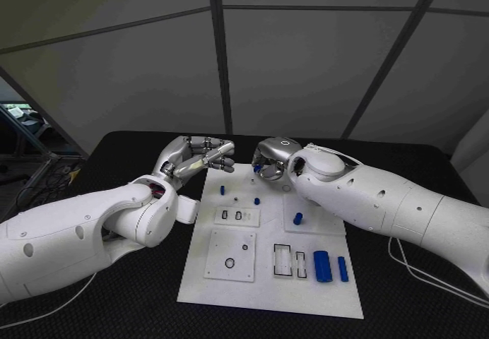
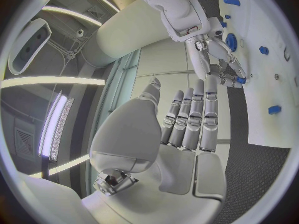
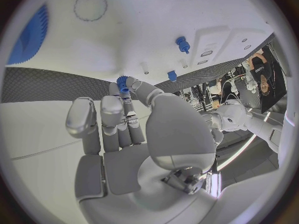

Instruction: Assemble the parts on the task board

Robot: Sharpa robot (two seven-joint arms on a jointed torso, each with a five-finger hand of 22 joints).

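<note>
My left hand [image 1: 196, 159]: raised at the far left corner of the task board, just off its edge. My fingers [image 2: 190, 119] lie straight, side by side, with nothing in them.

My right hand [image 1: 273, 164]: over the far end of the board, opposite my left hand and close to it. In the right wrist view my fingertips [image 3: 127, 92] pinch a small blue toothed part [image 3: 122, 81], clamped between thumb and a finger; the other fingers lie alongside.

Task board [image 1: 265, 282]: a white plate lying lengthwise in the middle of the black table [image 1: 408, 296], running away from me.

Blue parts near me: a thick blue cylinder [image 1: 322, 265] and a thinner blue bar [image 1: 343, 268] lie side by side on the board's right side, just beside two black-outlined rectangular slots [image 1: 283, 260].

Blue part mid-board: a short blue peg [image 1: 299, 218] stands near the right edge, close under my right forearm.

Small blue pieces at the far end: one [image 1: 221, 190] near the left edge and one [image 1: 257, 200] nearer the middle, both set apart from each other.

Raised plates: a small white plate with slots [image 1: 237, 215] sits mid-board; a larger one with a round hole [image 1: 230, 256] lies nearer me.
</note>
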